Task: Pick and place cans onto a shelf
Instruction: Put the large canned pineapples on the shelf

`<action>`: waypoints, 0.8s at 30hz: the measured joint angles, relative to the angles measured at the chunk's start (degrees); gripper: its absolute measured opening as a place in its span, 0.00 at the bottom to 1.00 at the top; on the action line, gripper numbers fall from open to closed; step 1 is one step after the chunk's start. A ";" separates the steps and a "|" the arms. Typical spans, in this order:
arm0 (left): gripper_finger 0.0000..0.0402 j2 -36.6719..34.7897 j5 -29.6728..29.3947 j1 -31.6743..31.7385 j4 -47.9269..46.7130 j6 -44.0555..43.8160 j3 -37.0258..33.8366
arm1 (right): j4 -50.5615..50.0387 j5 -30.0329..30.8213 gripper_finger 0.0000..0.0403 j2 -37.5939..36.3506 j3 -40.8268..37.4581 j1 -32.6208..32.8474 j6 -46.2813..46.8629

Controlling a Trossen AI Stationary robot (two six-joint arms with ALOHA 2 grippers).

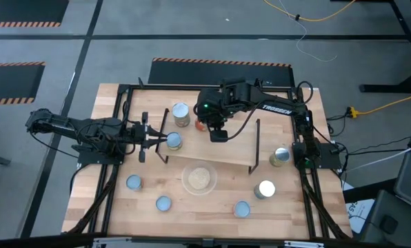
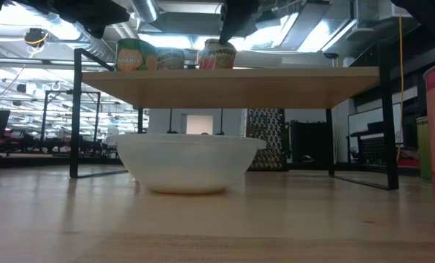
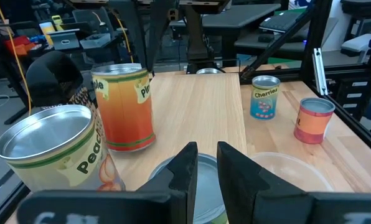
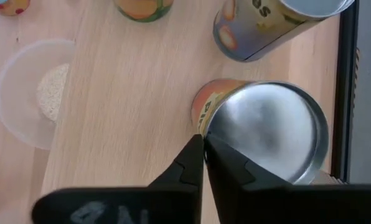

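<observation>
Three cans [image 2: 216, 54] stand on the shelf [image 2: 232, 77], others on the table [image 1: 288, 207]; the right gripper [image 4: 203, 149], fingers nearly closed and empty, hovers beside one shelf can and could topple it, while the left gripper [image 3: 206, 163], slightly open and empty, waits at the shelf's left end.

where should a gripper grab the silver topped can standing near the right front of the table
Judging by the high view, take the silver-topped can from straight above, fingers closing across its round side wall just below the rim. It stands upright on the bare tabletop, apart from the dish and the other cans, so either side looks reachable.
</observation>
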 joint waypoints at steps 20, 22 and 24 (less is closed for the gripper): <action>0.14 0.00 0.01 0.01 0.00 0.00 0.00 | 1.15 0.02 0.15 -0.01 -0.02 -0.02 -0.02; 0.14 -0.01 0.01 0.00 0.00 0.00 0.00 | 1.14 0.02 0.15 -0.29 -0.01 -0.03 -0.02; 0.14 0.00 0.00 0.00 -0.02 0.00 0.00 | 1.12 0.02 0.15 -0.94 0.00 -0.02 -0.04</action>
